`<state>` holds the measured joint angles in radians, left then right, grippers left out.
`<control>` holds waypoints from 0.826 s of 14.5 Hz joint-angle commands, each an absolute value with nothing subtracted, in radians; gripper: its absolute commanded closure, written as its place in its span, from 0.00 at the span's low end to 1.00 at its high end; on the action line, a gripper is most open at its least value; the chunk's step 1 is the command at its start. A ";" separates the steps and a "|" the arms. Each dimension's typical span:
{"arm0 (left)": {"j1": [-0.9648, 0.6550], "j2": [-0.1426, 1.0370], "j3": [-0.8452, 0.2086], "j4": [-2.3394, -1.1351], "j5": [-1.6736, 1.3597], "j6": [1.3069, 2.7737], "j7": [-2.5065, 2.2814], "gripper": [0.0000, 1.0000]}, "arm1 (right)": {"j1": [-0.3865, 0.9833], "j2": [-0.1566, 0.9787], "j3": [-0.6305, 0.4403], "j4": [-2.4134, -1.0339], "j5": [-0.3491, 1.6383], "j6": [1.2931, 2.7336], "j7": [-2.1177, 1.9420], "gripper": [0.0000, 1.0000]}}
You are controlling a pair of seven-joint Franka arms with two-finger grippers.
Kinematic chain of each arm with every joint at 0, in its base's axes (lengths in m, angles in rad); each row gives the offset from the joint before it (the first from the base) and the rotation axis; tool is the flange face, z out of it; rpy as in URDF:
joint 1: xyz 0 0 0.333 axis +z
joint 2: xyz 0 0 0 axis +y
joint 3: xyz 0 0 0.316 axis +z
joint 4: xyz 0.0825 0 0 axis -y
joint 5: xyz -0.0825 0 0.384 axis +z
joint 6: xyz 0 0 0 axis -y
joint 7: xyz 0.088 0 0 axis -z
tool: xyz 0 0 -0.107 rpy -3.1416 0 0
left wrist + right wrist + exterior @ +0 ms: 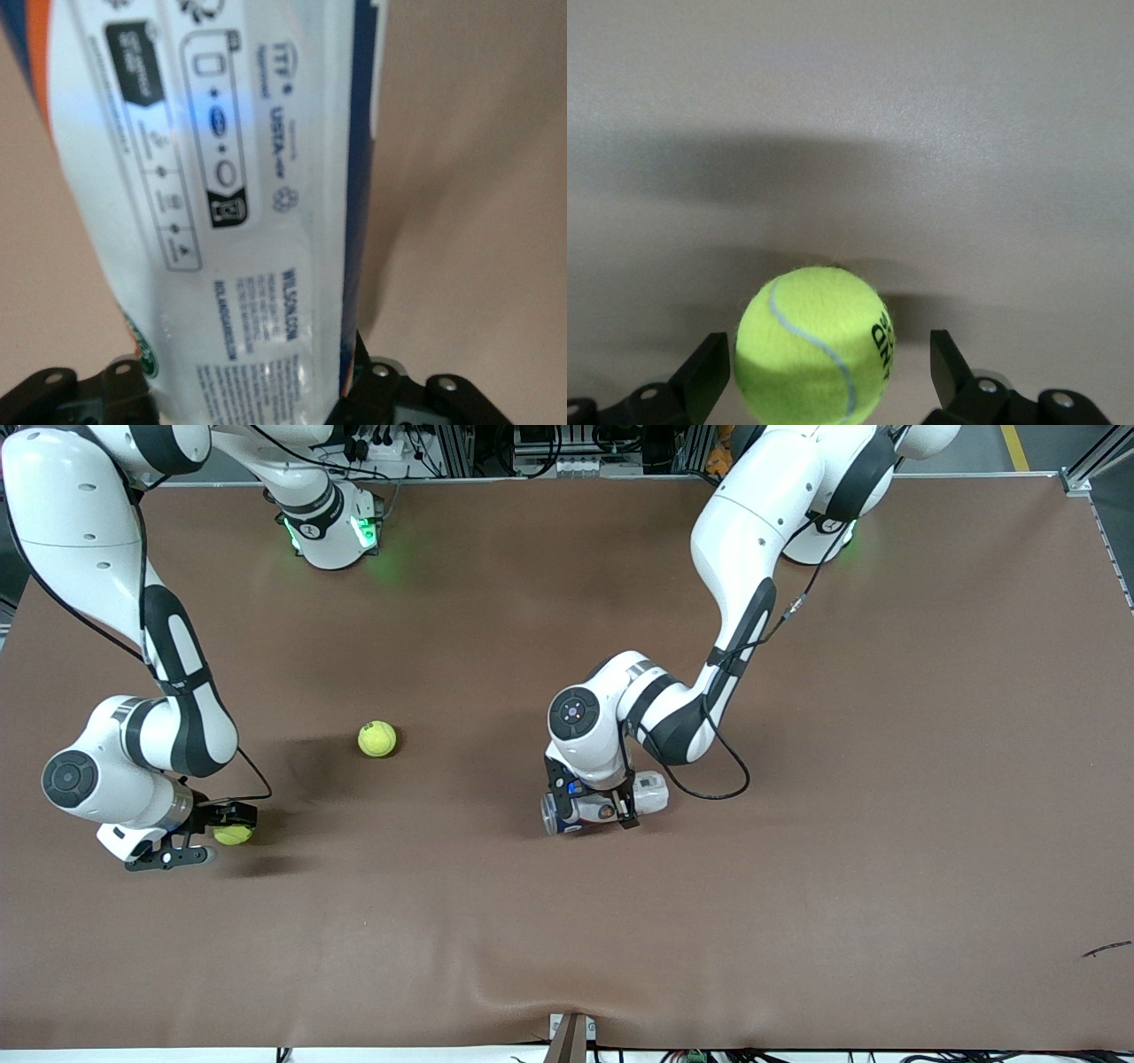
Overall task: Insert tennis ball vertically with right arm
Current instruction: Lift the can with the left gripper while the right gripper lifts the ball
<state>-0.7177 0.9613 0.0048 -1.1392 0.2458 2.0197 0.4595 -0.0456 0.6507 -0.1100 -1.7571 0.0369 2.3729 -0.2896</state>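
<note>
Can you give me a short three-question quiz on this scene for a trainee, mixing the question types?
1. True or false: the left hand is shut on the ball can lying on the table.
2. Multiple choice: the right hand is A) shut on a ball, B) open around a tennis ball, C) open over bare table.
3. How many tennis balls show in the front view?

Key
1. True.
2. B; a gap shows on at least one side of the ball.
3. Two: one at the right hand, and a loose ball farther from the front camera.
</note>
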 commanded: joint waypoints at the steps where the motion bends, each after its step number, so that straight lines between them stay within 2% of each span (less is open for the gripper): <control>1: -0.719 0.930 -0.009 -1.147 0.253 2.089 0.390 0.29 | -0.060 0.675 -0.100 -1.730 0.049 2.375 -0.308 0.00; 3: -0.719 0.920 -0.038 -1.147 0.253 2.127 0.322 0.29 | -0.060 0.675 -0.100 -1.730 0.055 2.382 -0.308 0.00; 4: -0.719 0.916 -0.050 -1.149 0.253 2.155 0.296 0.29 | -0.060 0.675 -0.100 -1.730 0.055 2.382 -0.308 0.09; 6: -0.719 0.902 -0.080 -1.149 0.253 2.192 0.218 0.29 | -0.058 0.675 -0.100 -1.727 0.055 2.381 -0.307 0.63; 7: -0.719 0.902 -0.093 -1.149 0.253 2.210 0.174 0.29 | -0.058 0.675 -0.100 -1.723 0.055 2.381 -0.307 0.80; 8: -0.719 0.900 -0.103 -1.149 0.253 2.247 0.138 0.29 | -0.060 0.673 -0.098 -1.718 0.055 2.381 -0.307 0.94; 9: -0.719 0.899 -0.113 -1.150 0.253 2.299 0.103 0.29 | -0.058 0.672 -0.098 -1.707 0.055 2.379 -0.307 1.00; 12: -0.762 0.910 -0.123 -1.158 0.262 2.451 -0.049 0.29 | -0.051 0.660 -0.098 -1.677 0.055 2.359 -0.307 1.00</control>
<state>-0.7260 0.9187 -0.1248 -1.1361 0.2458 2.3643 0.0503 -0.0455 0.6637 -0.1088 -1.7112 0.0398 2.3798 -0.2896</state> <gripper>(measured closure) 0.291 0.335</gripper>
